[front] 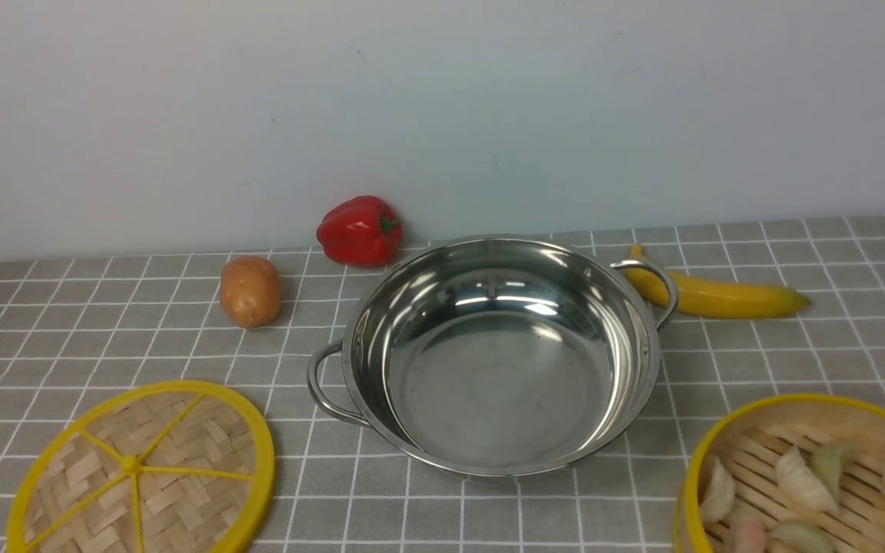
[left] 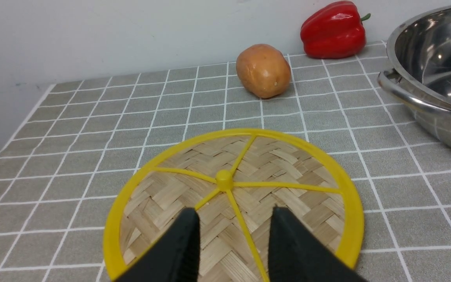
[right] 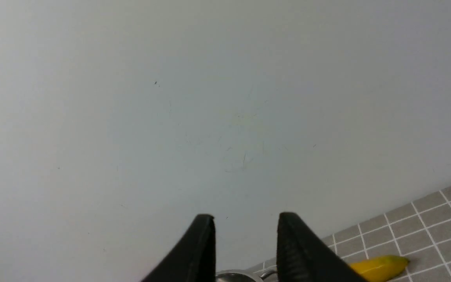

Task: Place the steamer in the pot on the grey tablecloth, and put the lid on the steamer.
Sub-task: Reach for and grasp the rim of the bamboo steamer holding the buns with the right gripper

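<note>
The shiny steel pot [front: 500, 353] stands empty in the middle of the grey tablecloth [front: 104, 346]. The steamer [front: 811, 476] sits at the front right corner, cut off by the frame, with dumplings inside. The woven lid [front: 143, 468] lies flat at the front left. Neither arm shows in the front view. My left gripper [left: 233, 213] hovers open short of the lid [left: 233, 196], nothing between its fingers. My right gripper [right: 245, 219] is open and empty, raised and facing the wall, with the pot's rim [right: 233, 277] well ahead of it and far lower.
A potato [front: 250, 290] and a red bell pepper [front: 359, 230] lie behind the lid, left of the pot. A banana [front: 719, 296] lies behind the pot's right handle. A pale wall closes off the back of the table.
</note>
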